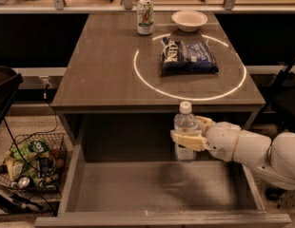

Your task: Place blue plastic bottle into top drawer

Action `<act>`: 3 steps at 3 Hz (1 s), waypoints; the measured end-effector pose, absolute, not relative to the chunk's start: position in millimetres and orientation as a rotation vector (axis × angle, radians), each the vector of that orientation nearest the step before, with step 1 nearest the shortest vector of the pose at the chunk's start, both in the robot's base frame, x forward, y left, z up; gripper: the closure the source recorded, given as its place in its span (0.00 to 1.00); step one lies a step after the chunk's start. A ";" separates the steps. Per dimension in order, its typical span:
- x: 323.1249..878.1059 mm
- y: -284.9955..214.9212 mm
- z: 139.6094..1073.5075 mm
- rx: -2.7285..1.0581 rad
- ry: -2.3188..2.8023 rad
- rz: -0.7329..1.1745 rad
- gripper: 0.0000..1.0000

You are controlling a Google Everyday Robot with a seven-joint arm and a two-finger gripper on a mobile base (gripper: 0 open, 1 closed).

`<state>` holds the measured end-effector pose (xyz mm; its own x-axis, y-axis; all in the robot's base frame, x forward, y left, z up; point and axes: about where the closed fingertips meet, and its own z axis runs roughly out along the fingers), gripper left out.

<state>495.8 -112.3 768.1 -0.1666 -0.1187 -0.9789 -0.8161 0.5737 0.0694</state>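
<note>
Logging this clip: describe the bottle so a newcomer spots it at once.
Below the front edge of the table, the top drawer is open. At its back, the blue plastic bottle is held upright in the cream tool reaching in from the picture's right. It is clear, slim and white-capped, unlike the shorter can on the tabletop.
</note>
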 end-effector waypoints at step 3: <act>475.1 -86.6 743.5 -0.844 1.575 0.831 1.00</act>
<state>475.1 -86.6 743.5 -0.1349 -0.0872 -0.9870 -0.8639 0.4982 0.0740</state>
